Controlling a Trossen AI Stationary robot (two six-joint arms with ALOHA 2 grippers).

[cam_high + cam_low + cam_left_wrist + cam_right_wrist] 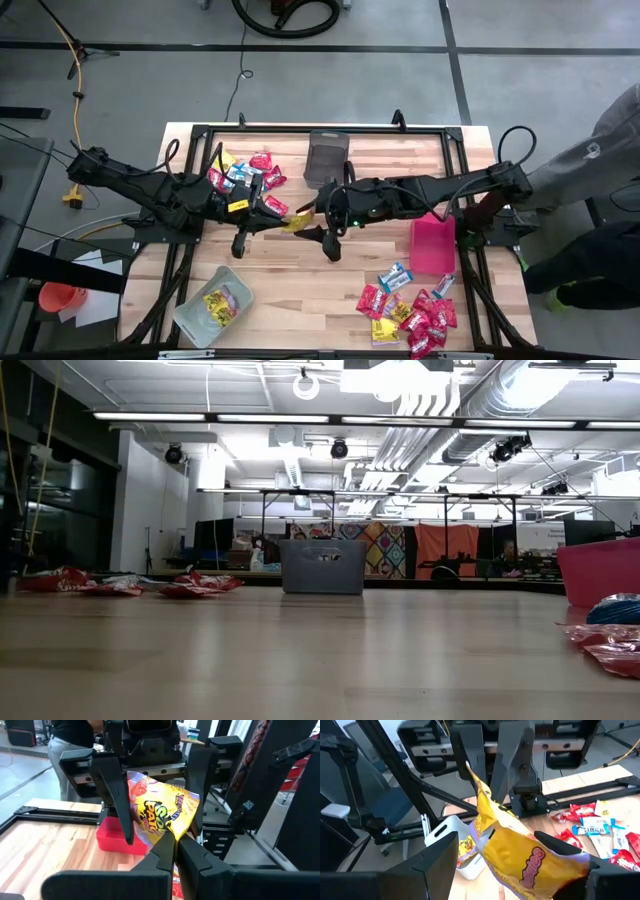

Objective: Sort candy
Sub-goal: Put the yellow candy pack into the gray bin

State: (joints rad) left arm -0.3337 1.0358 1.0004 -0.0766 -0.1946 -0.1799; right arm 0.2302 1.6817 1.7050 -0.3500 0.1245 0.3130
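**One yellow packet between two hands**

One shiny yellow wrapped candy packet (296,222) hangs above mid-surface, pinched at a corner by the left hand (174,851), fingers together on it. The right hand (322,222) brackets it, fingers apart. If the left lets go before the right closes, it could drop short of the clear grey bin (190,318). Three bins; two loose candy piles.

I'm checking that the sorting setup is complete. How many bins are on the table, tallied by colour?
Red bin: 1
Dark mesh bin: 1
Clear grey bin: 1
Total: 3
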